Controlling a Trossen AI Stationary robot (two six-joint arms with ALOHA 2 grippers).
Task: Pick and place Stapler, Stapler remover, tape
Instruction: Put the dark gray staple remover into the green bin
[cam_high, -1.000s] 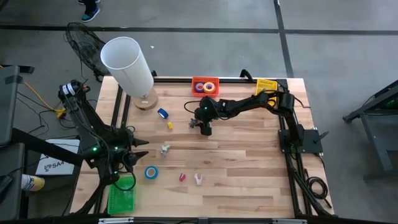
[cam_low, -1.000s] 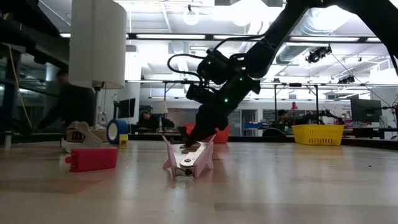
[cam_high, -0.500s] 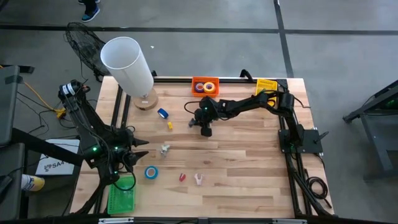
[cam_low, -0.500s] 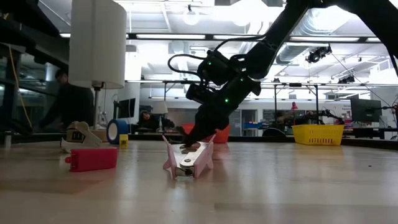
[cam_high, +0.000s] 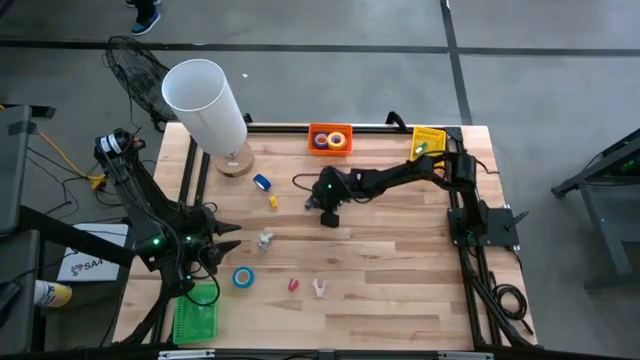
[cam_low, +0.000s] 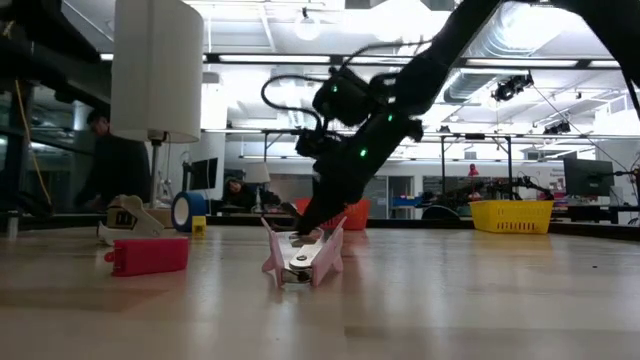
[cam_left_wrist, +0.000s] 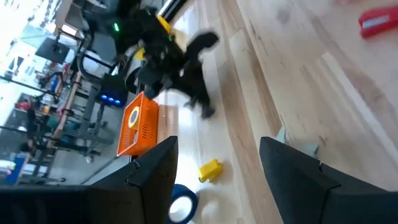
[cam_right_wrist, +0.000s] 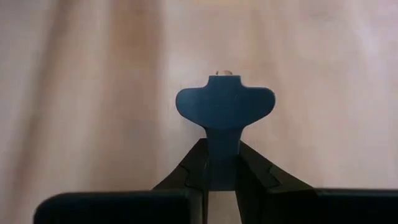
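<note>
Dark blue, wing-shaped piece, maybe a stapler remover, now sits pinched in the right gripper, whose fingers were wide a moment ago and have closed narrow on it at mid-bench, so I judge a lift comes next. Left gripper waits near left, fingers apart and holding nothing. Orange tray at the far edge holds two tape rolls; the green basket shows nothing inside.

We see the right gripper clamping a dark blue piece; its lower end is hidden between the fingers.
</note>
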